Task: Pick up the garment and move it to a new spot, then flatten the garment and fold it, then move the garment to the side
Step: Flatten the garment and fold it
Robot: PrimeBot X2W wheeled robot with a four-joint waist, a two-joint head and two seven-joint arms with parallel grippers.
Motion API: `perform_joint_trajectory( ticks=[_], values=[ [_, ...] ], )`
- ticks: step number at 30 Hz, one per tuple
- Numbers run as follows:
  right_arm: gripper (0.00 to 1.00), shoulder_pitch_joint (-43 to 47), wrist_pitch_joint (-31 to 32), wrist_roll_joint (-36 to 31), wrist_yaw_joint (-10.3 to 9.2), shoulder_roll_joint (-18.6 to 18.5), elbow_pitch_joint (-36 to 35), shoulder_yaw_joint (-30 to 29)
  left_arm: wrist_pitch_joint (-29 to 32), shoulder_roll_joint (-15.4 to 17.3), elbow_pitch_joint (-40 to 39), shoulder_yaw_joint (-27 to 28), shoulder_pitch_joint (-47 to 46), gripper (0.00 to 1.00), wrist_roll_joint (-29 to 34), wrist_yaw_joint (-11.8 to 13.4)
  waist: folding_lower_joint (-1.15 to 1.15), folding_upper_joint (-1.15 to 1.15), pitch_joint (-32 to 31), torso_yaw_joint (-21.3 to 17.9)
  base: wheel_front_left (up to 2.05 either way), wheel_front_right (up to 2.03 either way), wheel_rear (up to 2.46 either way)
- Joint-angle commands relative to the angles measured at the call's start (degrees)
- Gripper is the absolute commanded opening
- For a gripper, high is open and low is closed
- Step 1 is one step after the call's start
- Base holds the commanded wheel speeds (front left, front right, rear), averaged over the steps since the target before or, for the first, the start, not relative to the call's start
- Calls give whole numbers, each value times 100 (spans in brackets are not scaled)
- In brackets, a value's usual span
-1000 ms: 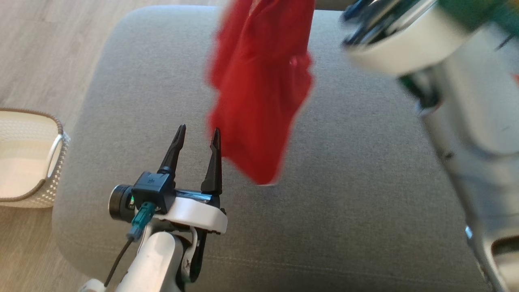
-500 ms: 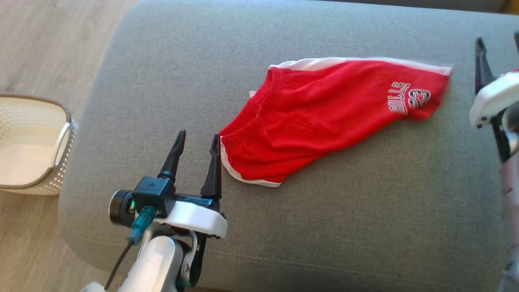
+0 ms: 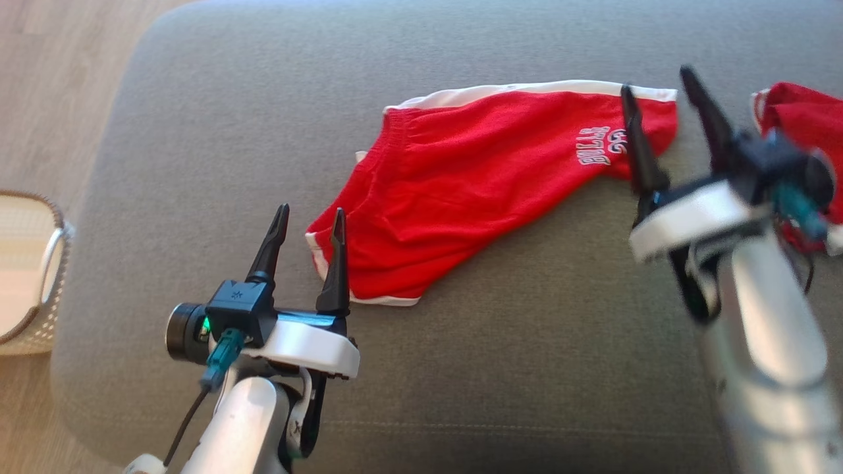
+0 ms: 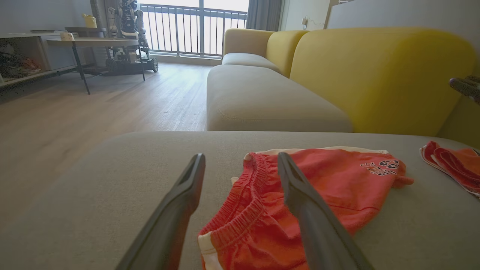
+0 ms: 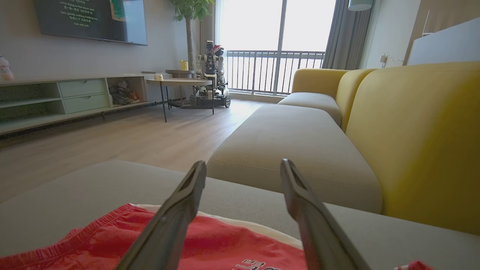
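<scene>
Fingers [image 3: 270, 243] of the left gripper [image 3: 309, 214] stand spread and empty at the near left of the grey sofa cushion [image 3: 527, 368]. The right-hand finger's tip is just beside the waistband corner of the red shorts [image 3: 474, 191]. The shorts lie a little rumpled across the middle of the cushion, with white trim along the far edge and lettering near the right leg end. Over that end hovers the right gripper [image 3: 655, 80], its fingers wide apart and holding nothing. To its right on the cushion lies another red garment [image 3: 800, 112]. A white woven basket [image 3: 47, 329] stands on the wood floor [image 3: 46, 99] to the left. Farther back rises the yellow backrest [image 4: 375, 75].
</scene>
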Motion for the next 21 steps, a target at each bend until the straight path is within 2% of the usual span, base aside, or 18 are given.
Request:
perform_joint_trajectory(
  ticks=[1, 6, 11, 16, 21],
  values=[
    [100, 367, -51, 165, -2, 86, -601, 211, -30, 18, -120, 206, -223, 100, 40, -26, 0, 0, -19, -120, 0, 0, 0],
    [100, 1447, -53, 460, -2, 159, -1670, 414, -30, 18, 211, 277, -212, 100, 133, -100, 0, 0, -32, -429, 0, 0, 0],
    [100, 1837, -54, 582, -2, 209, -2024, 407, -30, 34, 635, 334, -335, 100, 305, -207, 0, 0, 6, -737, 0, 0, 0],
    [100, 1852, -54, 585, -2, 223, -2147, 480, 69, 133, 1631, 449, -555, 100, 438, 27, 0, 0, 55, -973, 0, 0, 0],
    [100, 1862, -54, 648, -2, 226, -2180, 437, 87, 243, 2178, 580, -870, 100, 542, 318, 0, 0, 123, -1109, 0, 0, 0]
  ],
)
